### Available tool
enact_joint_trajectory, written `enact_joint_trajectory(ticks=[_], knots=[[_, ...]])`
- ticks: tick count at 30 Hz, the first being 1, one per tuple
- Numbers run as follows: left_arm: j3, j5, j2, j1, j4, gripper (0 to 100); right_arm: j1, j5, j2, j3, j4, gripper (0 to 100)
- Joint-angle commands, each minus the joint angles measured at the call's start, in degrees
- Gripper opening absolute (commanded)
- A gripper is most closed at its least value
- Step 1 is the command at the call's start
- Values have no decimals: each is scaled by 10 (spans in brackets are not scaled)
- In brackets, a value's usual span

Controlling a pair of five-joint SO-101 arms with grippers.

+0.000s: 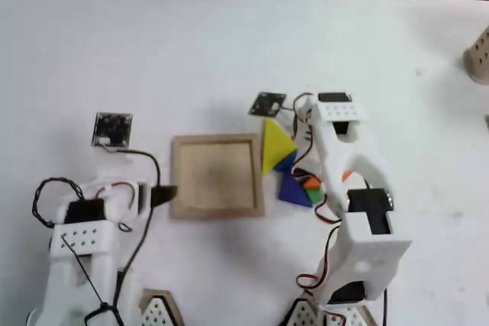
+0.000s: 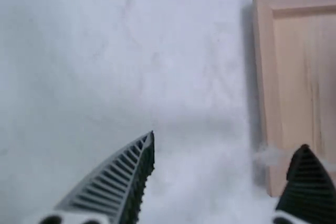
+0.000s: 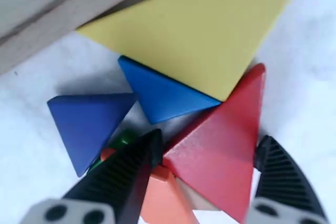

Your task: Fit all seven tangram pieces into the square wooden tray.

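straddling red triangle (image 3: 226, 124), right tool (image 3: 210, 142), jaws spread.

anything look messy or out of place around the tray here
Yes. The coloured tangram pieces are heaped beside the square wooden tray rather than lying flat: the red triangle sits on an orange piece, and the big yellow triangle overlaps a blue triangle.

wooden tray (image 2: 264, 77) cut off at view's edge, green piece (image 3: 124, 140) mostly hidden behind right jaws
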Motion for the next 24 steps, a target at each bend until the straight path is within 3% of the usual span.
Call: enact_joint_trajectory(ticks=[1,4,9,16,24], knots=[[-25,9,1,-1,-11,389,2,11,-2,2,1,287],[-21,8,0,-1,-12,389,3,6,-2,6,-14,234],[-18,8,-1,-1,-12,389,12,-56,-2,5,-59,7],[-18,8,-1,-1,-12,389,41,-137,-10,-1,-123,18],[-18,8,-1,-1,-13,389,60,-285,-102,-40,-55,17]])
